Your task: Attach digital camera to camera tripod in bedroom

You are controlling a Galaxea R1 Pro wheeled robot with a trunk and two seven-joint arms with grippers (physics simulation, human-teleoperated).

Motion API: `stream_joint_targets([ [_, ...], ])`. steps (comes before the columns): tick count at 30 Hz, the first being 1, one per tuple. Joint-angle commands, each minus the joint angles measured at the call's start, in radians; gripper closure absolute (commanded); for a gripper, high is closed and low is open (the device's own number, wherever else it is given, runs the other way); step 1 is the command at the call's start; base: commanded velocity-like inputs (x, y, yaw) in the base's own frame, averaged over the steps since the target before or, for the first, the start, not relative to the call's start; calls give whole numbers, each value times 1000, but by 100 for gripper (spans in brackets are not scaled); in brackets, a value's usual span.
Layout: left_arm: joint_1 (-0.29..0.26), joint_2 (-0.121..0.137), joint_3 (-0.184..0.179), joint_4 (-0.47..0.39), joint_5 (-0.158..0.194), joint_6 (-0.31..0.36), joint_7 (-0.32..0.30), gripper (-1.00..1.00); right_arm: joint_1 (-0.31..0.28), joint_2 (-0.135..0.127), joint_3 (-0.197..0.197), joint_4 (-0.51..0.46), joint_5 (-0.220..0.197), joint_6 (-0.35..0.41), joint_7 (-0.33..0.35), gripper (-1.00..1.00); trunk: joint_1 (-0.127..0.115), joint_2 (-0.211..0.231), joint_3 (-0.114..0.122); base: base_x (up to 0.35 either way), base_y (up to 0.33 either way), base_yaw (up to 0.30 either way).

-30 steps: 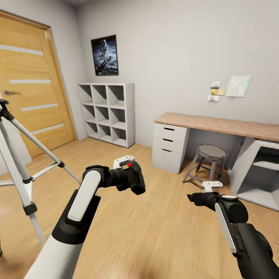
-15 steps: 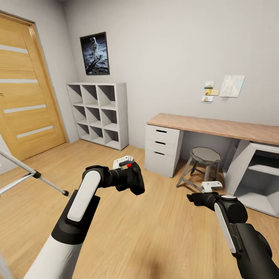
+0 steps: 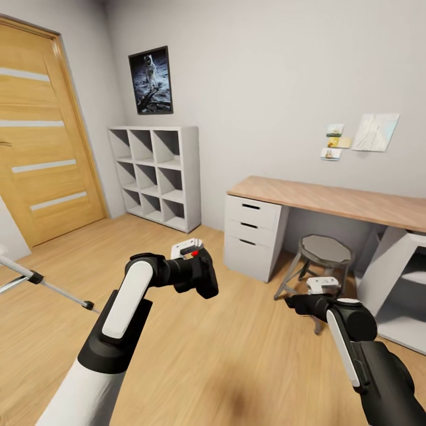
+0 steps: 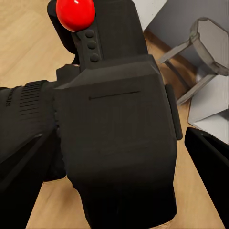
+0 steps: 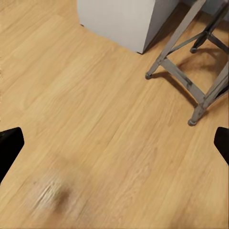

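Now, head view, left gripper (image 3: 198, 273): closed around the digital camera (image 3: 200, 277), held in the air above the wood floor (image 3: 236, 355), red button (image 3: 194, 254) on top.
Head view, right gripper (image 3: 294, 302): held out over the floor in front of the grey stool (image 3: 322, 251); nothing between the fingers; from this angle I cannot tell how wide they stand.
Head view, camera tripod (image 3: 41, 285): one silver leg with a black joint and foot reaches in from the left edge of the picture, foot on the floor, well apart from the held camera. Its head is out of sight.
Head view, room: wooden door (image 3: 44, 154) at left, white cube shelf (image 3: 155, 174) against the far wall, desk (image 3: 331, 201) with white drawers at right.
Left wrist view, digital camera (image 4: 114, 138): black body close against the lens, red button (image 4: 75, 13) at one end, stool (image 4: 202, 57) beyond; the grip looks firm.
Left wrist view, fingers: both visible, one on each side of the body.
Right wrist view, right gripper: two dark fingertips (image 5: 9, 148) sit at opposite edges, spread wide, bare floor (image 5: 95, 119) between them; stool legs (image 5: 191, 76) and drawer unit corner (image 5: 119, 21) beyond.
Risk (judgement): the tripod sits off to the left, so a turn is needed; a fast swing could knock the leg and tip the tripod.
Risk (judgement): the mounting head is unseen, so a misjudged approach could strike it with the camera and loosen the hold.
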Motion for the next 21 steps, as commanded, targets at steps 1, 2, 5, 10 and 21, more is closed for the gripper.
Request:
stream_joint_targets([
  [1,-1,0,0,0,10,2,10,100,-1,0,-1,-1,3,4,7,-100,0,0,-1,292,-222,275],
  [2,-1,0,0,0,10,2,10,100,0,0,-1,-1,3,4,7,-100,0,0,-1,292,-222,279],
  [5,0,1,0,0,10,2,11,100,0,0,-1,-1,3,4,7,-100,0,0,-1,295,-209,285],
  [10,1,1,0,0,9,1,11,100,0,0,39,-1,2,4,8,-100,0,0,-3,310,-163,290],
  [21,3,1,1,0,8,0,72,100,-8,2,143,45,1,4,9,-100,0,0,-13,326,-112,233],
])
